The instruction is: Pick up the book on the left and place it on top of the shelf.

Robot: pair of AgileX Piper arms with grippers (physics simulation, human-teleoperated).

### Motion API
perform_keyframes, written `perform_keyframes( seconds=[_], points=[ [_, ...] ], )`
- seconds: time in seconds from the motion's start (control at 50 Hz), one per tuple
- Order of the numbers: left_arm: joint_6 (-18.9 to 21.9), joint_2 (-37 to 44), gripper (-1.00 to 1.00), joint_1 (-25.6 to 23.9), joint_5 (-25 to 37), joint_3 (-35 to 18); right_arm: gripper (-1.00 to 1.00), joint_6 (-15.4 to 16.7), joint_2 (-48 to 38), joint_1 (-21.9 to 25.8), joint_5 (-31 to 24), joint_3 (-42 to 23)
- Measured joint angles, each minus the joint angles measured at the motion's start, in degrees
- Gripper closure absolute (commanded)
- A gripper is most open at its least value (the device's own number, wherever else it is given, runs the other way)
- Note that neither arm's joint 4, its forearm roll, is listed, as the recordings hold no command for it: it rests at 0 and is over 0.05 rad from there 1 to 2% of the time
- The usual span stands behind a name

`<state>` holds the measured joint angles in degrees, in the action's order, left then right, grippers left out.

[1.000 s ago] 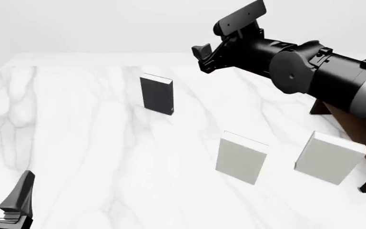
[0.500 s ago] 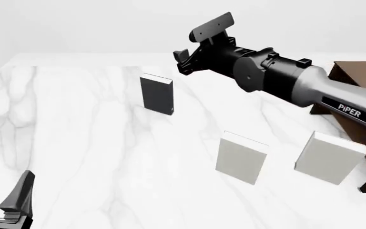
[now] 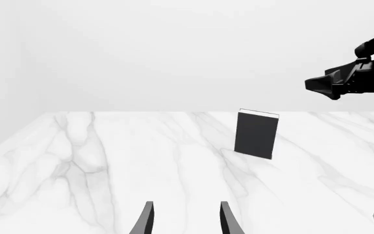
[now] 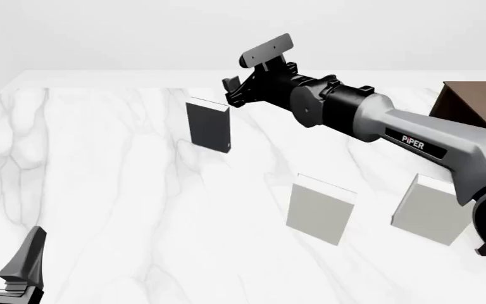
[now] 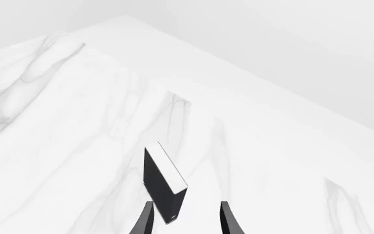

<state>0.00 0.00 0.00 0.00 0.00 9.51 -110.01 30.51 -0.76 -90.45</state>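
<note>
The small dark book (image 4: 208,125) stands upright on the white marble table (image 4: 99,177), left of centre and far back. It also shows in the left wrist view (image 3: 257,135) and the right wrist view (image 5: 163,184). My right gripper (image 4: 230,88) is open and empty. It hovers just above and to the right of the book's top edge, and the book sits just ahead of its fingers (image 5: 146,219). My left gripper (image 4: 2,253) is open and empty at the near left corner, far from the book. The dark brown shelf (image 4: 479,101) stands at the far right, partly hidden by the right arm.
Two larger light-grey books stand upright on the near right: one (image 4: 320,209) at centre right, the other (image 4: 433,209) in front of the shelf. The right arm (image 4: 395,130) stretches across the table's right half above them. The right gripper shows in the left wrist view (image 3: 330,87).
The right arm has reached further left and forward, bringing its gripper close over the dark book. The book and the left arm have not moved.
</note>
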Motion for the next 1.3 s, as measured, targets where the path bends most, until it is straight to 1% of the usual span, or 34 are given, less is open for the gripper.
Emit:
perform_keyframes(
  seconds=[0.44,0.72,1.0,1.3],
  points=[
    [0.00,0.00,-1.00,0.00,0.00,0.00,-1.00,-0.94,-4.60,-0.19,1.96,-1.11],
    [0.00,0.00,-1.00,0.00,0.00,0.00,-1.00,-1.26,-7.68,-0.15,1.94,-3.13],
    [0.00,0.00,-1.00,0.00,0.00,0.00,-1.00,-1.34,-8.76,-0.12,1.85,-3.97],
    [0.00,0.00,-1.00,0.00,0.00,0.00,-1.00,-2.43,-15.07,0.08,1.38,-9.14]
  ],
)
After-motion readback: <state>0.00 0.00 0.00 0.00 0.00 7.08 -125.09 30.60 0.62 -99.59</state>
